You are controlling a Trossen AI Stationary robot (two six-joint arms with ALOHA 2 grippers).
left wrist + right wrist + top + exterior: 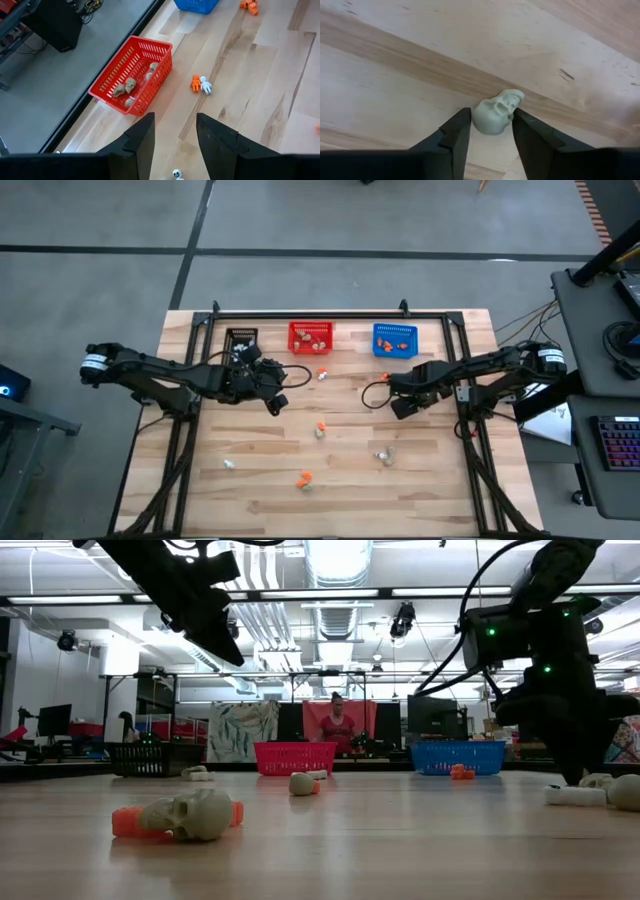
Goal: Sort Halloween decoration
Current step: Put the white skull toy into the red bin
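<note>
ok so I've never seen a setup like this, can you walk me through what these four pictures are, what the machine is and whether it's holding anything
This is a robot with two dark arms at a wooden table. One picture looks straight down from above, one looks level across the tabletop, and the other two come from a camera on each wrist.

At the far edge sit a black basket, a red basket holding small skulls, and a blue basket. Tiny orange, white and beige trinkets lie scattered on the wood.

The right gripper is down at the table with its fingers on either side of a pale skull; whether it grips yet is unclear. The left gripper hangs open and empty, near the red basket.
</note>
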